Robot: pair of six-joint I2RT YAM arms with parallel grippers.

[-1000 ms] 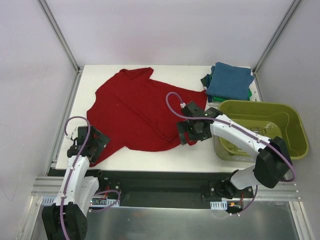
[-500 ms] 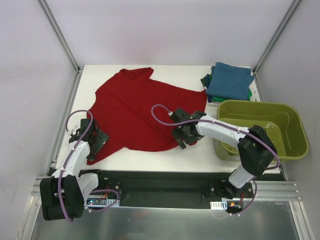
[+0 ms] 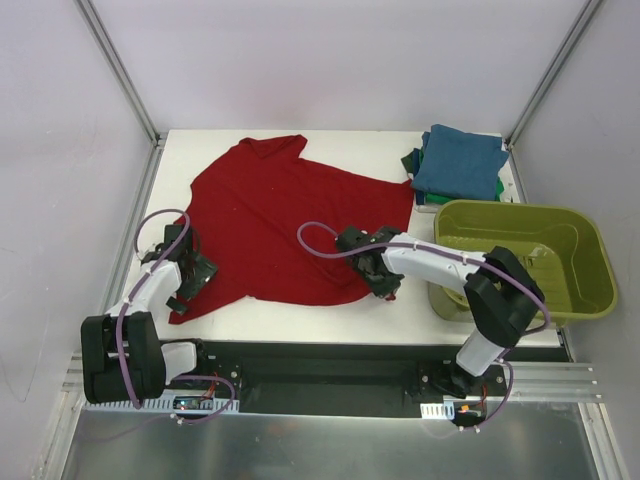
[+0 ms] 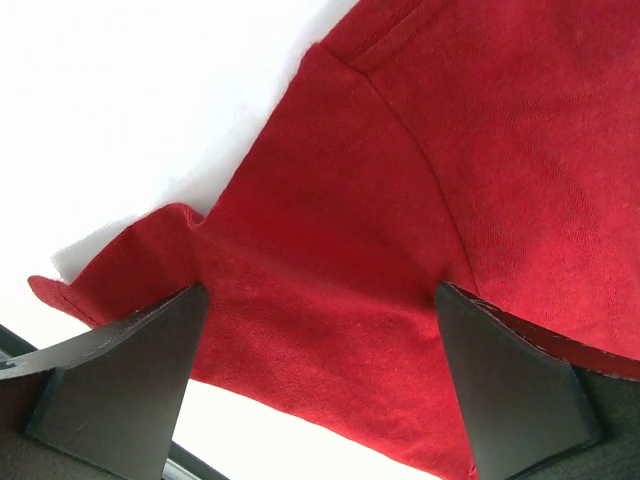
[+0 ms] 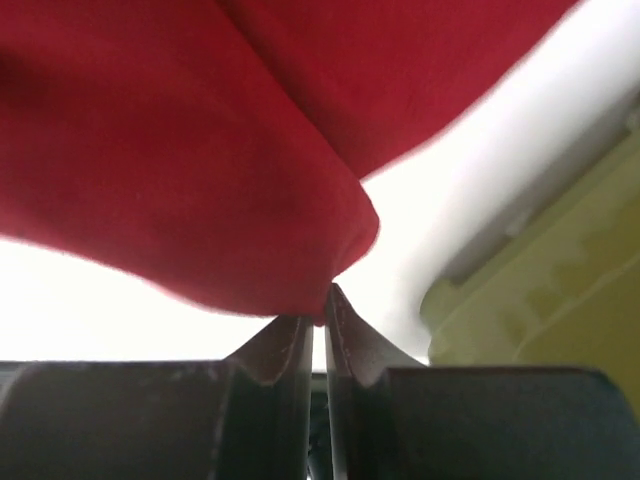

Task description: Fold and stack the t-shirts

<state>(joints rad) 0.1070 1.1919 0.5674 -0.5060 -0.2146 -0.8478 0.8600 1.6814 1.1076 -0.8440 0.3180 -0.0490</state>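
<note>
A dark red t-shirt (image 3: 280, 215) lies spread on the white table (image 3: 350, 312), collar toward the left. My left gripper (image 3: 190, 283) hovers over its near-left sleeve, open; in the left wrist view the sleeve cloth (image 4: 330, 250) lies between the wide-apart fingers (image 4: 130, 370). My right gripper (image 3: 385, 285) sits at the shirt's near-right hem corner, shut, with a fold of red cloth (image 5: 250, 200) pinched at its tips (image 5: 322, 315). Folded t-shirts are stacked at the back right, a teal-blue one (image 3: 458, 160) on top and a green one (image 3: 497, 188) showing beneath.
An olive-green plastic basket (image 3: 520, 208) stands at the right, close beside the right arm, and shows in the right wrist view (image 5: 560, 290). Metal frame posts rise at the table's back corners. The table's near edge runs just below both grippers.
The right gripper moved down at the shirt's hem corner and shut on the cloth. The left gripper moved down over the sleeve, still open.
</note>
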